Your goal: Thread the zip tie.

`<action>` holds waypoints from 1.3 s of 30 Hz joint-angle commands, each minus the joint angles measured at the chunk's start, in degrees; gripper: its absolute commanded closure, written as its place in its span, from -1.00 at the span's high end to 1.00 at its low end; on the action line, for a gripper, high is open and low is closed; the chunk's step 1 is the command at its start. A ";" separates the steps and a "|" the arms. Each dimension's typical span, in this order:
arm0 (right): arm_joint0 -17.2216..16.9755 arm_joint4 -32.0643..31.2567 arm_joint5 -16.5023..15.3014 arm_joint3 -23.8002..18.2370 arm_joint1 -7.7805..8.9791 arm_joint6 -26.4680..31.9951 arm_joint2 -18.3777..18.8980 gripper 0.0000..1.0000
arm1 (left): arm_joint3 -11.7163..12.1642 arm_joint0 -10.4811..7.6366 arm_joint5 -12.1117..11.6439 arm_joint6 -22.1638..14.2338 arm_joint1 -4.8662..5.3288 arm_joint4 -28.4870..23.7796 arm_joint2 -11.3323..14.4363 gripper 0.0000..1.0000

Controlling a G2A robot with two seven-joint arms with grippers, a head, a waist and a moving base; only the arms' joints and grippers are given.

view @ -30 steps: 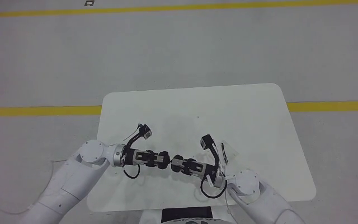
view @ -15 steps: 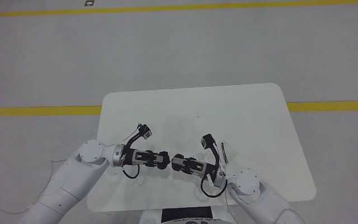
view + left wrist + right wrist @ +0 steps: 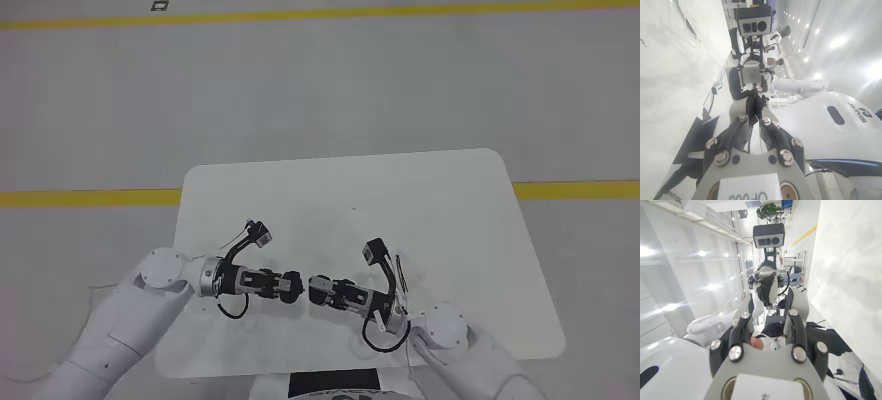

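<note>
White tabletop (image 3: 450,200) sits under both tools, which meet tip to tip. Left tool (image 3: 754,98) clenched on thin black zip tie (image 3: 751,132), strand running back toward its palm. Right tool (image 3: 770,294) released, facing left tool's tips. Clear bag (image 3: 403,270) of ties beside right tool's wrist.

**Free room over the worktop (image 3: 450,200)**

The left gripper (image 3: 298,286) and right gripper (image 3: 316,289) face tip to tip above the near edge, barring passage between them. The 2 right fingers (image 3: 797,306) stand apart, leaving a slot. A clear bag (image 3: 404,270) lies beside the right arm. Beyond the arms, the worktop's far half allows passage.
</note>
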 commanded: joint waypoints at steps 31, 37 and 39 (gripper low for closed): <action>-1.42 1.17 -0.12 -0.39 0.18 -3.32 1.91 1.00 | -4.77 2.97 0.00 -1.87 -2.90 15.19 -10.52 -1.00; -1.42 1.17 -0.12 -0.39 0.18 -3.32 1.91 1.00 | -4.30 5.34 0.00 -4.92 -5.36 10.75 -15.66 -1.00; -1.42 1.17 -0.12 -0.39 0.18 -3.32 1.91 1.00 | -4.01 5.90 0.00 -5.13 -6.56 9.74 -17.22 -1.00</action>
